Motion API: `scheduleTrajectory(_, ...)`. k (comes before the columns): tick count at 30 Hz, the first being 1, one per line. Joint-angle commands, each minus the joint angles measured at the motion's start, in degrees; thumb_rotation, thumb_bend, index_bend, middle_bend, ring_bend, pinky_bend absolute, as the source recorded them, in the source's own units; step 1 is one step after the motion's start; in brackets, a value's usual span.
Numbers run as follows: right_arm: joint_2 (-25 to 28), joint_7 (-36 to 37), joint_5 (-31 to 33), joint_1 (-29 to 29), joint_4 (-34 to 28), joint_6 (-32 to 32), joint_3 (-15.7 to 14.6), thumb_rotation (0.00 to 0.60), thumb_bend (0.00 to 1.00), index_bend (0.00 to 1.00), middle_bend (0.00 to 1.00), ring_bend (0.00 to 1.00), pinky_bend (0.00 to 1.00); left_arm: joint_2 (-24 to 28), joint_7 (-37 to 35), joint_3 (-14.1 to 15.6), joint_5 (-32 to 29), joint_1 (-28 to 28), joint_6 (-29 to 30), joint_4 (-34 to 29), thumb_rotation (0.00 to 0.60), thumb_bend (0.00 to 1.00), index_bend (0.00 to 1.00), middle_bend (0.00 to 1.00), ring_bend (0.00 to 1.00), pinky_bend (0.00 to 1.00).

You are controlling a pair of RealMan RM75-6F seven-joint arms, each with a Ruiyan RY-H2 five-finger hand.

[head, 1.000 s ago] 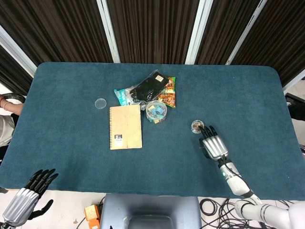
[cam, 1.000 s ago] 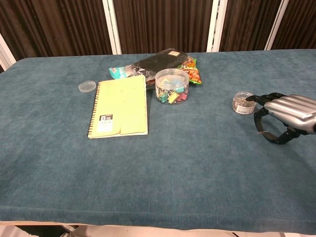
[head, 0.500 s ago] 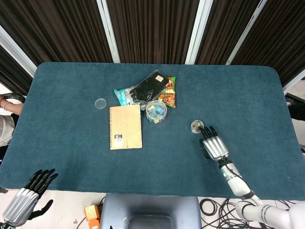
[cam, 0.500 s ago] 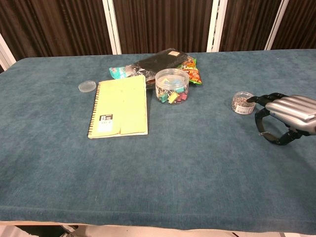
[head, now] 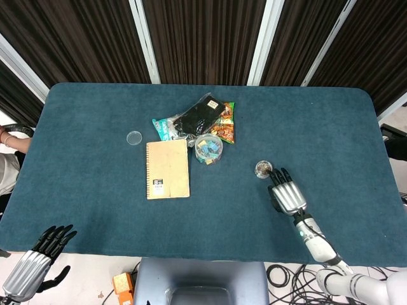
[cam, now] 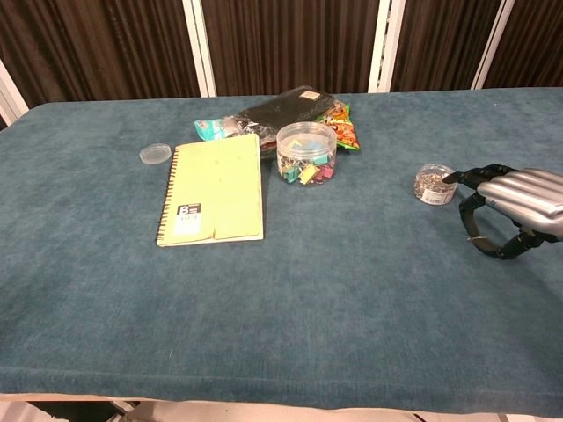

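While both hands stay unclenched, one small jar (head: 263, 169) sits at the right hand's (head: 286, 194) fingertips.
Left hand (head: 35, 267) grasps nothing.

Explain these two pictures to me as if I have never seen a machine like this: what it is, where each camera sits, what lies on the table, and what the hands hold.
This is a two-armed robot with human-like metal hands, seated at a blue table. One picture looks down from its head, the other looks forward from its chest.

On the table lie a spiral notebook, a clear tub of coloured clips, a black pouch on some snack packets, a small round lid, and a small jar of metal bits.

The right hand is open just beside that jar, fingertips close to it, holding nothing. The left hand is held above the table's near edge, also empty.
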Motion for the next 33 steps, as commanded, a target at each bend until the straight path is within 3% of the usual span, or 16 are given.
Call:
scheduleTrajectory(1, 0.00, 0.29, -0.20, -0.08, 0.10, 0.17, 0.01, 0.600, 0.36, 0.80, 0.05, 0.00, 0.00, 0.00, 0.01, 0.01, 0.02, 0.01, 0.01, 0.03, 0.600, 0.38, 0.00, 0.00, 0.00, 0.00)
scheduleTrajectory(17, 1.30, 2.54, -1.22, -0.08, -1.20, 1.54, 0.97, 0.600, 0.36, 0.80, 0.06, 0.00, 0.00, -0.03, 0.01, -0.06, 0.00, 0.08, 0.16, 0.21, 0.600, 0.38, 0.00, 0.00, 0.00, 0.00)
scheduleTrajectory(24, 2.38, 1.33, 2.50, 2.82, -3.59, 0.50, 6.51, 0.600, 0.36, 0.80, 0.06, 0.00, 0.00, 0.14, 0.28, -0.18, -0.08, -0.16, -0.19, -0.31, 0.600, 0.38, 0.00, 0.00, 0.00, 0.00)
scheduleTrajectory(29, 0.86, -3.69, 7.70, 6.18, -2.03, -2.11, 10.70, 0.600, 0.36, 0.80, 0.06, 0.00, 0.00, 0.27, 0.74, -0.31, -0.33, -0.40, -0.78, -0.96, 0.600, 0.38, 0.00, 0.00, 0.00, 0.00)
scheduleTrajectory(33, -0.72, -6.94, 11.30, 7.96, 0.01, -4.22, 11.99, 0.600, 0.36, 0.80, 0.06, 0.00, 0.00, 0.37, 0.89, -0.39, -0.63, -0.55, -1.25, -1.28, 0.600, 0.38, 0.00, 0.00, 0.00, 0.00)
